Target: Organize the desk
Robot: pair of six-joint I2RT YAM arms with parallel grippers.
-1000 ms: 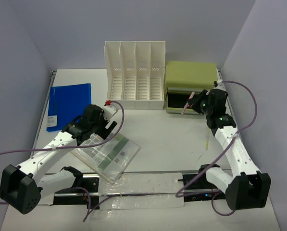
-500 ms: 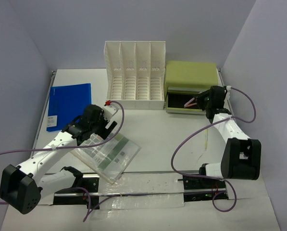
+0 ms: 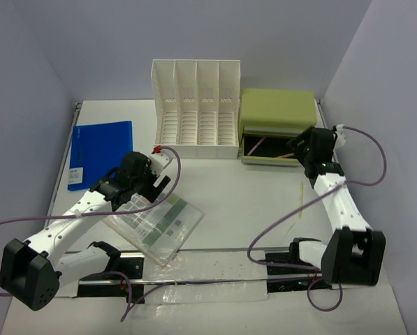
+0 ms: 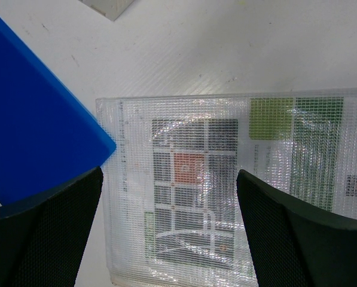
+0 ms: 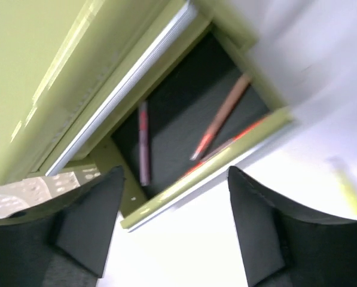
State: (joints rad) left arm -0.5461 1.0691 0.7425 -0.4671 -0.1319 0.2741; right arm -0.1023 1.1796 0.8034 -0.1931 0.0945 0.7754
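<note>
The white desk (image 3: 236, 188) carries a green drawer box (image 3: 278, 108) at the back right, with its drawer (image 5: 184, 119) pulled out. Three pens lie in the drawer: a dark pink one (image 5: 143, 143), an orange-pink one (image 5: 223, 116) and a red one (image 5: 226, 149) along the front wall. My right gripper (image 5: 173, 176) hangs open just in front of the drawer, at its right end (image 3: 299, 145), and holds nothing. My left gripper (image 4: 169, 197) is wide open above a clear mesh pouch (image 4: 226, 191) at the near left (image 3: 156, 220).
A white slotted file rack (image 3: 196, 105) stands at the back centre. A blue folder (image 3: 100, 152) lies at the left, its corner (image 4: 29, 119) next to the pouch. A yellow pen (image 3: 300, 202) lies on the desk in front of the drawer box, on the near side of my right gripper.
My right gripper has opened and the pink pen it carried now lies in the drawer. The right arm has swung a little to the right. The left arm has not moved.
</note>
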